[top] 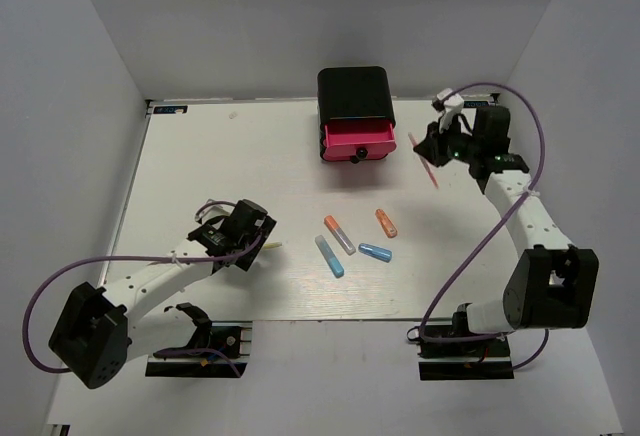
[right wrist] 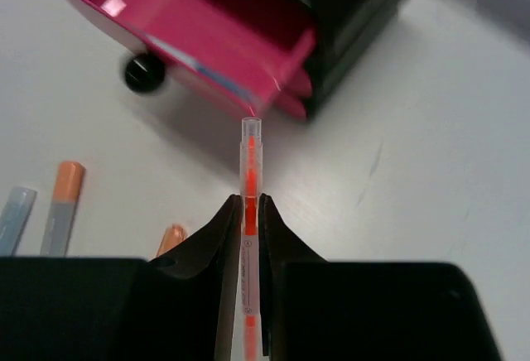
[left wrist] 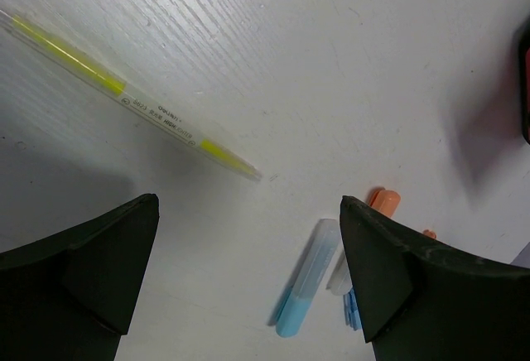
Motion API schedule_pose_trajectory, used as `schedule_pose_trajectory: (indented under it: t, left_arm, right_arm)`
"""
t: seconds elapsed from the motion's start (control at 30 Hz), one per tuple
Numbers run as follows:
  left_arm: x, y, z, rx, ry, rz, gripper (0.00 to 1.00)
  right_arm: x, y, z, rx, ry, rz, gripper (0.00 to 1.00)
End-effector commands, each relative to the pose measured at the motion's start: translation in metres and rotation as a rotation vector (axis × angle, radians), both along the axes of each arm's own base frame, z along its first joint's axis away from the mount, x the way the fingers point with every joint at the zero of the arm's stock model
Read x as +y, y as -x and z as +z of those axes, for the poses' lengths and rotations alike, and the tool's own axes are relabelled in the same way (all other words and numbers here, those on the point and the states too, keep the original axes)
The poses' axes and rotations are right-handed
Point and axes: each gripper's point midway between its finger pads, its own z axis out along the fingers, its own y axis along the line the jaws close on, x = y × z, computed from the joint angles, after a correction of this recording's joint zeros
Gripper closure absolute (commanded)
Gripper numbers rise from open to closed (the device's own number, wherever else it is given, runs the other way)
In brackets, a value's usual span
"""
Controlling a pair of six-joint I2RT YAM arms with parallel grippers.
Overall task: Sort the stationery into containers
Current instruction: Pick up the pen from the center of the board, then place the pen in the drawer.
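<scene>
The thin, clear-barrelled orange-red pen (right wrist: 251, 154) sat beside the open pink drawer (right wrist: 166, 46), pinched tight in my right gripper (right wrist: 248, 204); my left gripper (left wrist: 247, 205) gaped wide near the yellow pen (left wrist: 132, 100).

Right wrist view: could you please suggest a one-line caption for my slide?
Right claw pinching an orange-red pen, its tip aimed at the open pink drawer of the black case.
</scene>
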Motion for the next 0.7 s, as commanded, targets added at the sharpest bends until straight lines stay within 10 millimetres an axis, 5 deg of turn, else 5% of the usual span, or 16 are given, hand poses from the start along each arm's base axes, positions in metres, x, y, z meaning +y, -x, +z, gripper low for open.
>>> schedule_pose_trajectory:
  t: [0.0,0.13,0.2,0.23,0.27,0.4,0.5,0.53,0.6,0.67]
  left_arm:
    - [0.003,0.002,-0.003,0.012,0.004,0.023,0.0]
    - [0.003,0.002,-0.003,0.012,0.004,0.023,0.0]
    - [0.002,0.0,-0.001,0.005,0.01,0.023,0.0]
    - [0.001,-0.001,-0.003,0.005,0.01,0.023,0.0]
    - [0.001,-0.001,-0.003,0.005,0.01,0.023,0.0]
    - [0.002,0.001,-0.006,0.021,-0.003,0.023,0.0]
    - [0.002,0.001,-0.006,0.021,-0.003,0.023,0.0]
    - [0.001,0.002,-0.006,0.026,0.004,0.018,0.0]
    - [0.001,0.002,-0.006,0.026,0.004,0.018,0.0]
    - [0.001,0.003,-0.009,0.033,-0.002,0.018,0.0]
  right_arm:
    - [0.042,0.009,0.08,-0.341,-0.029,0.374,1.0]
    - [0.06,0.004,0.12,-0.564,-0.031,0.531,1.0]
    - [0.073,0.0,0.128,-0.635,-0.061,0.649,1.0]
    - [0.077,-0.016,0.116,-0.64,-0.077,0.679,1.0]
    - [0.082,-0.02,0.135,-0.687,-0.086,0.717,1.0]
    - [0.104,-0.032,0.153,-0.728,-0.168,0.848,1.0]
    - [0.119,-0.042,0.155,-0.785,-0.186,0.933,1.0]
    - [0.122,-0.047,0.14,-0.73,-0.222,0.967,1.0]
    - [0.129,-0.048,0.146,-0.723,-0.242,0.991,1.0]
    - [0.133,-0.051,0.132,-0.67,-0.263,1.007,1.0]
